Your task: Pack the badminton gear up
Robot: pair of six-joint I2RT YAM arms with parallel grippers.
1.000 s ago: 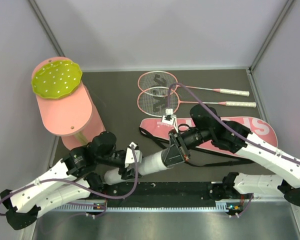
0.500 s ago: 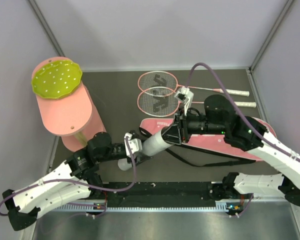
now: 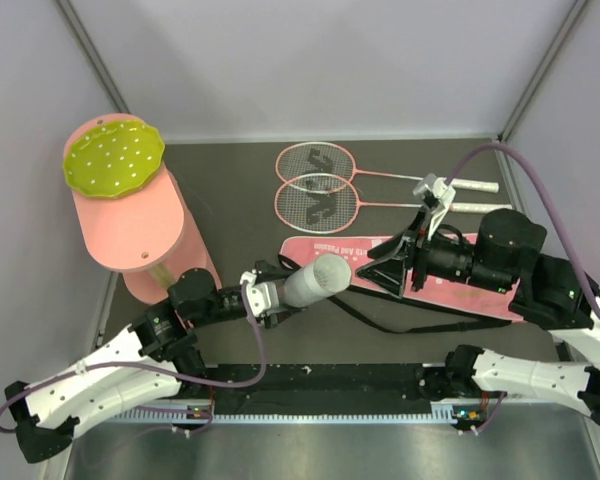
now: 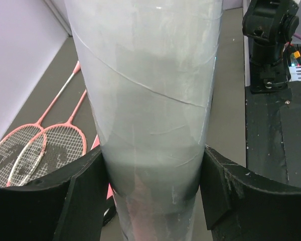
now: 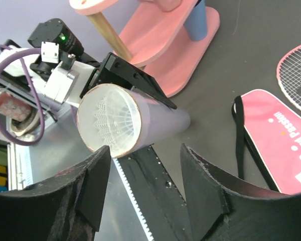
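My left gripper (image 3: pixel 272 297) is shut on the white tube (image 3: pixel 316 281), which points up and to the right. In the left wrist view the tube (image 4: pixel 150 100) fills the space between both fingers (image 4: pixel 85 191). In the right wrist view a white shuttlecock (image 5: pixel 113 116) sits inside the tube's open mouth. My right gripper (image 3: pixel 378 272) is open and empty, a short way right of the tube and above the pink bag (image 3: pixel 525 262). Two pink rackets (image 3: pixel 315 160) (image 3: pixel 315 205) lie side by side behind the bag.
A big pink tiered shelf topped by a yellow-green dotted disc (image 3: pixel 112 158) stands at the left. The bag's black strap (image 3: pixel 420 322) loops in front of the bag. A black strip (image 3: pixel 330 385) runs along the near edge. Grey walls close in both sides.
My right gripper has opened and drawn back to the right from the tube's mouth. The left gripper has swung the tube's open end up and to the right.
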